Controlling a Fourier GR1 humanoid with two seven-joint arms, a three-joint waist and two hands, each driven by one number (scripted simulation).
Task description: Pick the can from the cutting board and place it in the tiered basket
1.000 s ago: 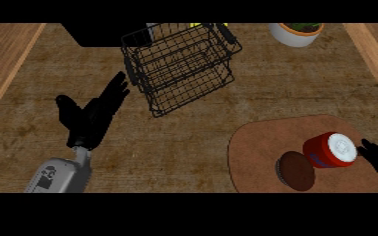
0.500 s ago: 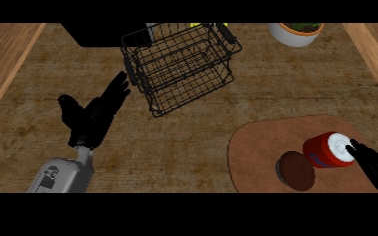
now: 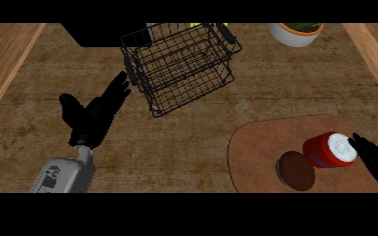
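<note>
The wire tiered basket (image 3: 181,67) fills the upper middle of the frame, well apart from the rounded cutting board (image 3: 255,155) at lower right, where the red can (image 3: 330,151) stands near the board's right side with its white top showing, so its long axis runs roughly toward the viewer. The right hand (image 3: 365,152), only its fingers in sight at the right edge, lies just beside the can's right flank and is by far the nearer hand, though whether those fingers are spread or closing I cannot tell. Smaller things: the left hand (image 3: 92,115) rests at mid-left with fingers straight and holding nothing, a dark round disc (image 3: 296,170) lies on the board touching the can's lower left, and a white plant pot (image 3: 297,33) sits at upper right, neither seeming to block the way to the basket.
</note>
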